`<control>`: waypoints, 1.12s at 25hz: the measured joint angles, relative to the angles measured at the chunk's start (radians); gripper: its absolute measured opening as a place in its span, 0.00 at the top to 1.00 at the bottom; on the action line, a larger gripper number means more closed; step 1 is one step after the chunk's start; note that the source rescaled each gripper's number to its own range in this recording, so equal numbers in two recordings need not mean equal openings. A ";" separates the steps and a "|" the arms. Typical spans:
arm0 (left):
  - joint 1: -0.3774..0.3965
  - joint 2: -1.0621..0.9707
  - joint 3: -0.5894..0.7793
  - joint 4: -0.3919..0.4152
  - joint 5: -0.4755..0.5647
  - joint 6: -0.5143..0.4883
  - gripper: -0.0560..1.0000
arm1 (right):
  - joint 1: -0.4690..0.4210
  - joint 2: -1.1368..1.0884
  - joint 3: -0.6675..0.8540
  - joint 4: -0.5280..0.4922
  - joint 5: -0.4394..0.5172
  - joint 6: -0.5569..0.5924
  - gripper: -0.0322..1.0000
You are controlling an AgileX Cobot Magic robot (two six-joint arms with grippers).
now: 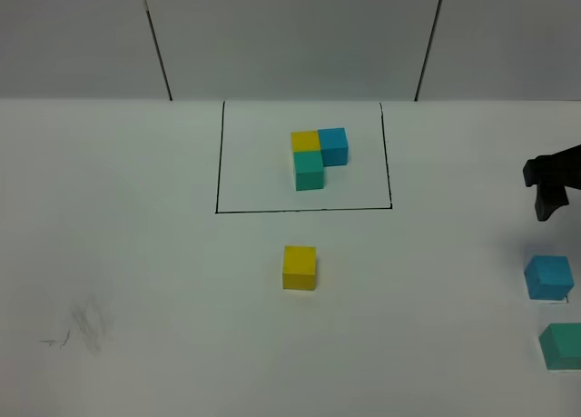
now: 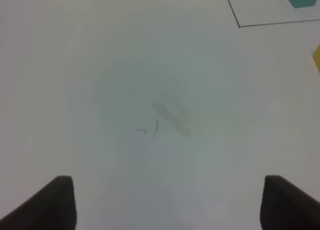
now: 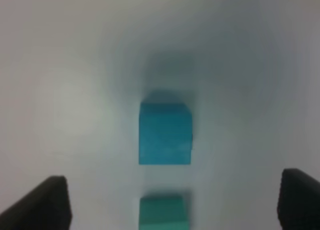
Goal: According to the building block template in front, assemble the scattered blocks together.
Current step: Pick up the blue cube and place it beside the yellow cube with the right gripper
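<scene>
**Both claws spread, three loose cubes on the table**

The building block template [image 1: 318,158] sits inside the black rectangle [image 1: 218,163] at the far middle of the white table [image 1: 136,253]. The yellow cube [image 1: 300,268] lies just outside that frame on the near side. The blue cube [image 1: 548,277] and teal-green cube [image 1: 561,345] lie apart at the right edge. The right gripper [image 3: 174,200] hovers over this pair, fingers spread, touching neither. The left gripper [image 2: 167,202] (also spread, holding nothing) hangs over faint scuff marks [image 2: 170,112].
</scene>
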 joint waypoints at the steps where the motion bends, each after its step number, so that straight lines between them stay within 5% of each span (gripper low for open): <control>1: 0.000 0.000 0.000 0.000 0.000 0.000 0.31 | 0.000 0.009 0.015 0.000 -0.018 0.002 0.27; 14: 0.000 0.000 0.000 0.000 0.000 0.000 0.31 | 0.000 0.104 0.149 0.012 -0.210 0.006 0.27; 28: 0.000 0.000 0.000 0.000 0.000 0.000 0.31 | -0.034 0.193 0.155 0.017 -0.265 0.009 0.27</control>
